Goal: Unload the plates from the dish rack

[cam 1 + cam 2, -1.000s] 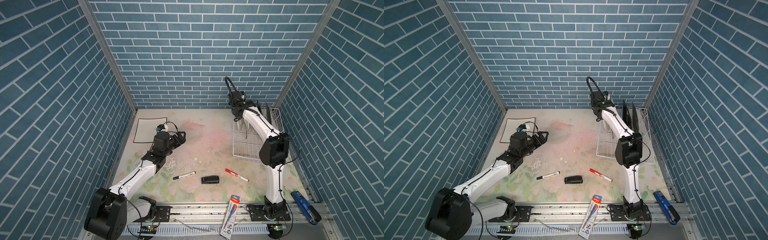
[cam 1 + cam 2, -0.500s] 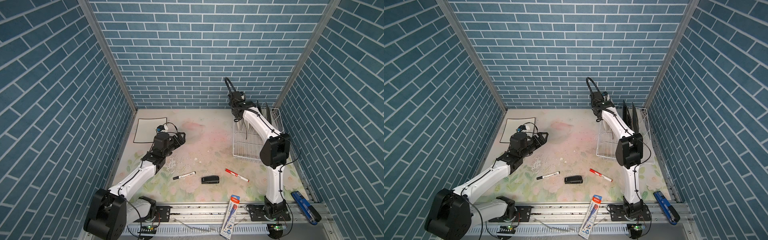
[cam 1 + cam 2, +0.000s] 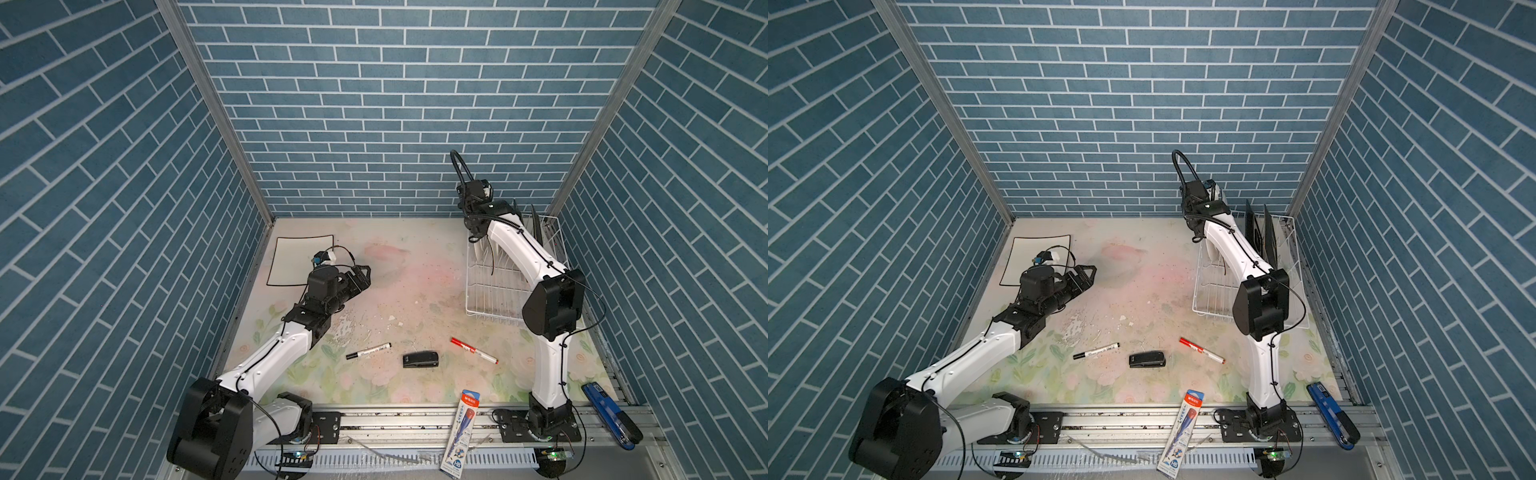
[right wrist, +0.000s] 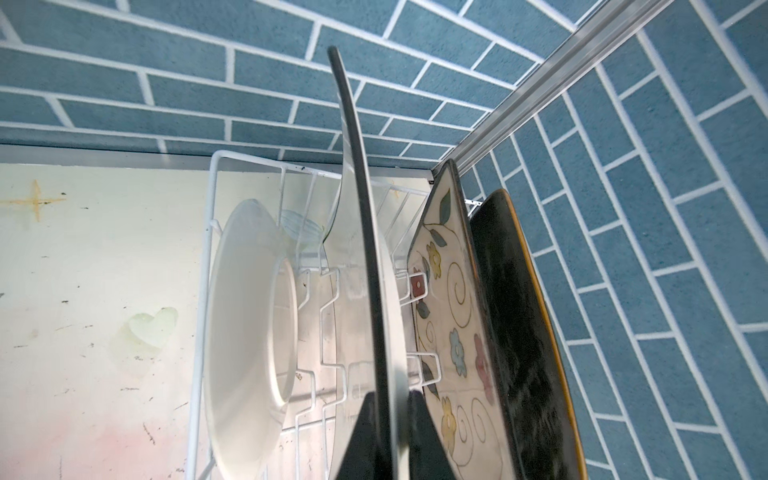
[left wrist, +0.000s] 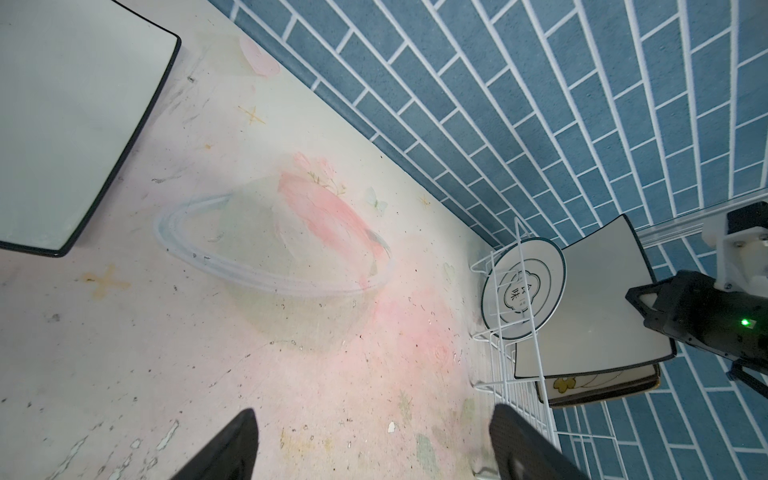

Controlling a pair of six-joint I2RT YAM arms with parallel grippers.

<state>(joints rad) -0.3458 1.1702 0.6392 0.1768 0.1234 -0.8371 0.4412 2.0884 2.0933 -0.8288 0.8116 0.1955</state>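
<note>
My right gripper (image 4: 390, 432) is clamped on the rim of the white square plate (image 4: 365, 249), edge-on so it lifts clear of the dish rack (image 4: 208, 257) tines. Left gripper (image 5: 374, 444), bottom of frame, is spread and empty, low over the table (image 5: 291, 353) awaiting handoff. One plate (image 3: 297, 257) is already flat upper left; the rest stand upright in the rack, upper right.

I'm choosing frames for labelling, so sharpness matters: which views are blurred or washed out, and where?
Right wrist view: the round plate nearest the lens is soft and overexposed, and the black-rimmed plate in the right pincer blurs near the fingertips. Left wrist view: sharp on the dish rack, left pincer fingers blurred. Both top views: evenly lit, crisp, with barrel distortion.
</note>
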